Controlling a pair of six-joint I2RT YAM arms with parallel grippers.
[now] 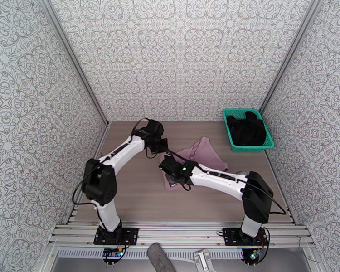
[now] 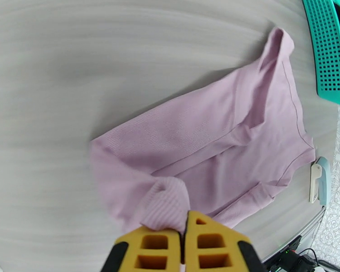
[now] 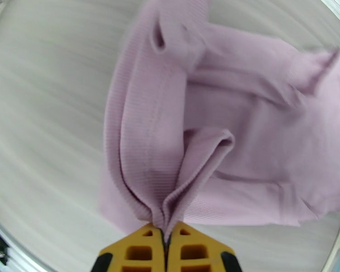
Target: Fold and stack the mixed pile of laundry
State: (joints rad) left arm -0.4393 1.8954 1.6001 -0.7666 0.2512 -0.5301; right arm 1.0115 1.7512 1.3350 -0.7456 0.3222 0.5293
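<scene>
My left claw (image 2: 184,228) is clenched on a ribbed edge of the mauve-pink shirt (image 2: 224,141), the knit bunching up right at its tips. My right claw (image 3: 164,234) is also clamped shut on the shirt, on a gathered pleat of the same ribbed cloth that rises in a ridge straight out of its grip. I hold two points at once because one pinch would only drag the cloth into a rope. With two I can raise a whole side and lay it over flat.

The shirt lies on the counter (image 1: 138,196) roughly mid-way across and towards the right, between my two wrists. It is creased and partly doubled on itself, with one long tongue of fabric reaching towards the far right corner. Most of it rests on the wood, and only the parts at my claws are drawn up.

The black garment (image 1: 246,130) sits heaped inside the teal basket (image 1: 227,128) at the far right corner, well apart from the shirt. I judge it is left there so the counter stays free for one piece at a time.

As I read it, the fold is only at its start: nothing is squared yet and there is no stack. The risk is the loose fold in the middle getting trapped under the next layer.
</scene>
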